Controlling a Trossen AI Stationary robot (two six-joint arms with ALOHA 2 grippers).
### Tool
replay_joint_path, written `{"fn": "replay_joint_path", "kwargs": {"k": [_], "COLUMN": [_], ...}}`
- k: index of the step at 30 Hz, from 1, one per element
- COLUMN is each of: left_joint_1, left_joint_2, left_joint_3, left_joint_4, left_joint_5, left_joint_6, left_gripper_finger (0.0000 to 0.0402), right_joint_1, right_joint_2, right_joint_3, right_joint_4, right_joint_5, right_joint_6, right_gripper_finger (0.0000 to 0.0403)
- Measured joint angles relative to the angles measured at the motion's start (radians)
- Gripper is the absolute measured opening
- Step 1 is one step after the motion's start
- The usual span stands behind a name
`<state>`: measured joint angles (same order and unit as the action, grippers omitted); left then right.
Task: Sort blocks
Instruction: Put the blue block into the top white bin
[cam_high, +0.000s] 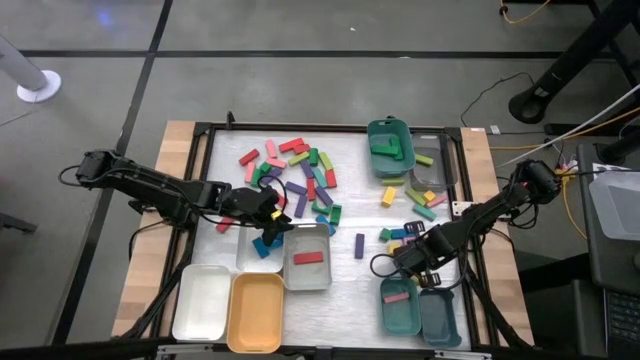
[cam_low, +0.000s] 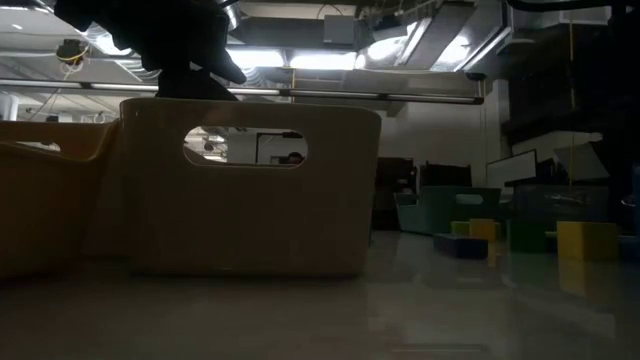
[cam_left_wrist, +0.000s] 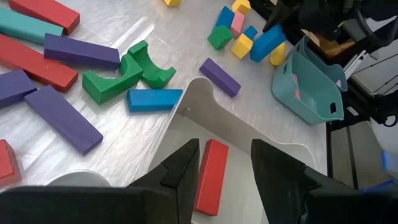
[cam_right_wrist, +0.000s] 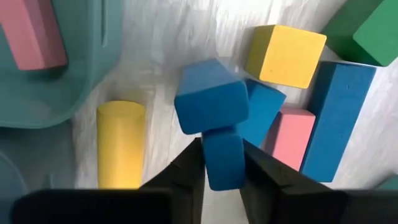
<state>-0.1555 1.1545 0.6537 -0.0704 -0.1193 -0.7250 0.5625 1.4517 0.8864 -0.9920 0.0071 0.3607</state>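
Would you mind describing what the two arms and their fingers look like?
Both arms are dark, nearly black, built of slim jointed segments with black cables looping beside them. The left gripper and right gripper each end in two flat, dark, matte fingers with angular, tapered tips. No markings are visible.

The left gripper (cam_left_wrist: 224, 165) hangs above a tray (cam_left_wrist: 249, 134) with one block (cam_left_wrist: 210, 176) lying in it in front of the fingers; loose blocks (cam_left_wrist: 93, 68) spread on the table beyond the tray's rim. The right gripper (cam_right_wrist: 222, 163) sits among a block cluster (cam_right_wrist: 286, 55), one block (cam_right_wrist: 222, 158) between its fingers, another tray (cam_right_wrist: 93, 68) just beside.
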Motion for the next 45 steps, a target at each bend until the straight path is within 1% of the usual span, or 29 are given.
{"fn": "replay_joint_path", "kwargs": {"k": [4, 9, 11, 16, 20, 25, 29, 31, 33, 35, 37, 41, 43, 45], "left_joint_1": [0.0, 0.0, 0.0, 0.0, 0.0, 0.0, 0.0, 0.0, 0.0, 0.0, -0.001, -0.004, -0.004, -0.004], "left_joint_2": [0.0, 0.0, 0.0, 0.0, 0.0, 0.0, 0.0, 0.0, 0.0, 0.0, -0.001, -0.022, -0.051, -0.088], "left_joint_3": [0.0, 0.0, 0.0, 0.0, 0.0, 0.0, 0.0, 0.0, 0.0, 0.0, 0.0, 0.0, 0.0, 0.0], "left_joint_4": [0.0, 0.0, 0.0, 0.0, 0.0, 0.001, 0.002, 0.005, 0.008, 0.014, 0.025, 0.072, 0.078, 0.072], "left_joint_5": [0.0, 0.0, 0.0, 0.0, 0.0, 0.0, 0.0, -0.001, -0.004, -0.005, -0.017, -0.024, -0.025, -0.025], "left_joint_6": [0.0, 0.0, 0.0, 0.0, 0.0, 0.0, 0.003, 0.019, 0.038, 0.061, 0.107, 0.209, 0.213, 0.22], "left_gripper_finger": [0.0134, 0.0134, 0.0134, 0.0134, 0.0134, 0.0134, 0.0134, 0.0134, 0.0134, 0.0134, 0.0134, 0.0134, 0.0134, 0.0134], "right_joint_1": [0.0, 0.0, 0.0, 0.0, 0.0, 0.0, 0.0, 0.0, 0.0, 0.0, -0.01, -0.054, -0.091, -0.128], "right_joint_2": [0.0, 0.0, 0.0, 0.0, 0.0, 0.0, -0.004, -0.008, -0.008, -0.007, -0.007, 0.001, 0.013, 0.029], "right_joint_3": [0.001, 0.002, 0.003, 0.06, 0.149, 0.308, 0.439, 0.496, 0.529, 0.537, 0.534, 0.478, 0.444, 0.414], "right_joint_4": [-0.004, -0.035, -0.079, -0.274, -0.418, -0.576, -0.563, -0.528, -0.438, -0.308, -0.14, 0.265, 0.442, 0.582], "right_joint_5": [-0.011, -0.071, -0.088, -0.086, -0.029, 0.096, 0.218, 0.316, 0.431, 0.532, 0.575, 0.533, 0.488, 0.433], "right_joint_6": [0.0, 0.001, 0.016, 0.062, 0.076, 0.084, 0.059, 0.027, -0.024, -0.114, -0.234, -0.47, -0.556, -0.608], "right_gripper_finger": [0.0057, 0.0057, 0.0059, 0.0058, 0.0057, 0.006, 0.0058, 0.0058, 0.0061, 0.0064, 0.0063, 0.0063, 0.0064, 0.0064]}}
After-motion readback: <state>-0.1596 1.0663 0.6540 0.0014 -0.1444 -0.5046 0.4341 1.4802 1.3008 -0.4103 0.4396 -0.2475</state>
